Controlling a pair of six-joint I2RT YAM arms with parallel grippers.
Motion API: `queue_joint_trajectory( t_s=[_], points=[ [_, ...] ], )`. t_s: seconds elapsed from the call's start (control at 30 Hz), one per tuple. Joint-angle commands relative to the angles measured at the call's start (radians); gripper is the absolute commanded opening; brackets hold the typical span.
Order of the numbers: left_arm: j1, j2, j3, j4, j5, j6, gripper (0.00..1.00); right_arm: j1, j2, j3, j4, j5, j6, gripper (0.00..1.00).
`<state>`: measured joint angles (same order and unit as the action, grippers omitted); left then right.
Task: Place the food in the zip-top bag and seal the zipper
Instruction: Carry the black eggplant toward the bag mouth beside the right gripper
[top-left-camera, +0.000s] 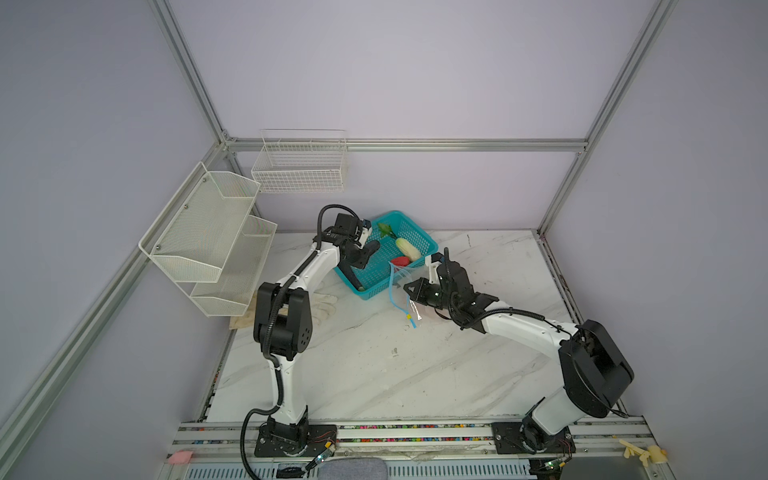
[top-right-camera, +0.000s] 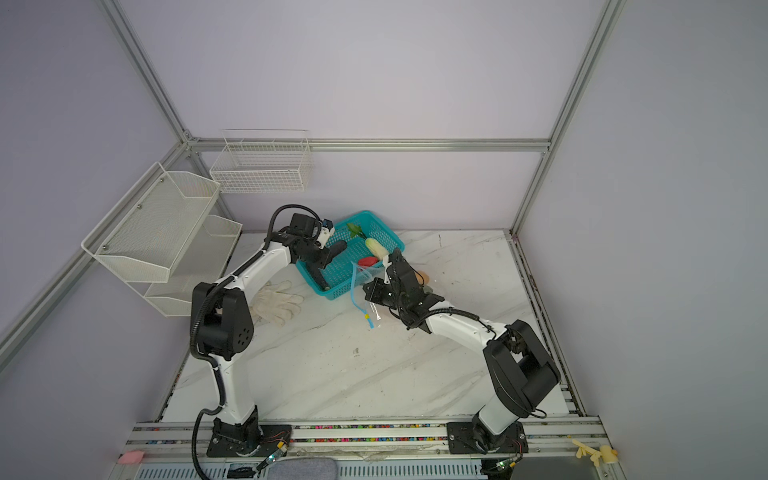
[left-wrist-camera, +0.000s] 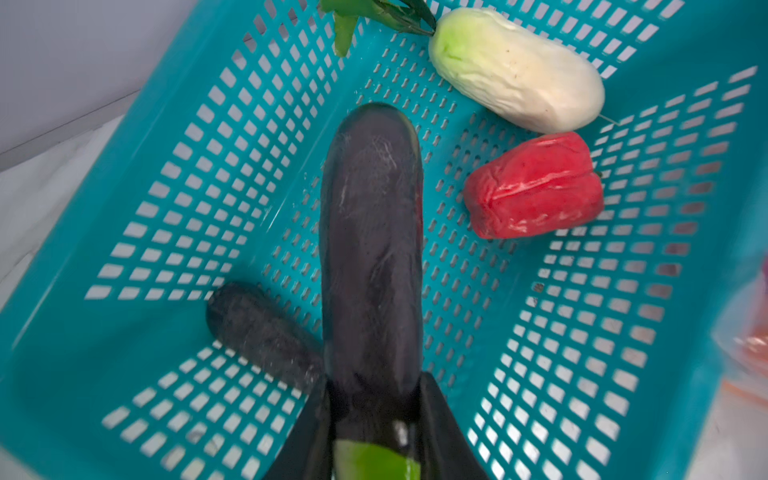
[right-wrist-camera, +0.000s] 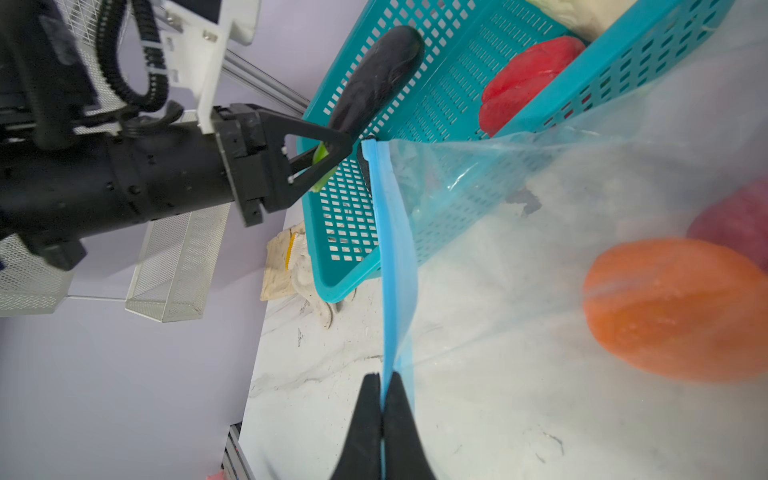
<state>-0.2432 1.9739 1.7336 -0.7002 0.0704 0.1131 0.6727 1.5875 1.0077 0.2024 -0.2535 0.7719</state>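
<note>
My left gripper (left-wrist-camera: 374, 399) is shut on the green stem end of the dark eggplant (left-wrist-camera: 372, 249), which hangs tilted over the teal basket (top-left-camera: 399, 218). A white radish (left-wrist-camera: 515, 68), a red piece (left-wrist-camera: 536, 187), a green leafy piece (top-left-camera: 384, 230) and another dark piece (left-wrist-camera: 257, 328) lie in the basket. My right gripper (right-wrist-camera: 381, 380) is shut on the blue zipper (right-wrist-camera: 395, 257) of the clear zip-top bag (right-wrist-camera: 540, 208), beside the basket's near corner. An orange piece (right-wrist-camera: 673, 307) and a purplish piece (right-wrist-camera: 739, 220) lie inside the bag. The yellow slider (top-left-camera: 409, 316) hangs at the strip's near end.
A white glove (top-left-camera: 324, 305) lies on the marble table left of the basket. Tiered mesh shelves (top-left-camera: 208, 241) hang on the left wall and a wire basket (top-left-camera: 299, 166) hangs on the back wall. The table's near half (top-left-camera: 374, 365) is bare.
</note>
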Motion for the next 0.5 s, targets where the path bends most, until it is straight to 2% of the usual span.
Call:
queue_joint_trajectory(
  t_s=[0.0, 0.47],
  points=[
    [-0.007, -0.114, -0.070, -0.047, -0.024, -0.029, 0.26, -0.006, 0.000, 0.011, 0.040, -0.008, -0.015, 0.00],
    [-0.083, -0.389, -0.175, -0.288, -0.118, -0.097, 0.25, -0.005, 0.009, 0.004, 0.040, -0.009, -0.019, 0.00]
  ],
)
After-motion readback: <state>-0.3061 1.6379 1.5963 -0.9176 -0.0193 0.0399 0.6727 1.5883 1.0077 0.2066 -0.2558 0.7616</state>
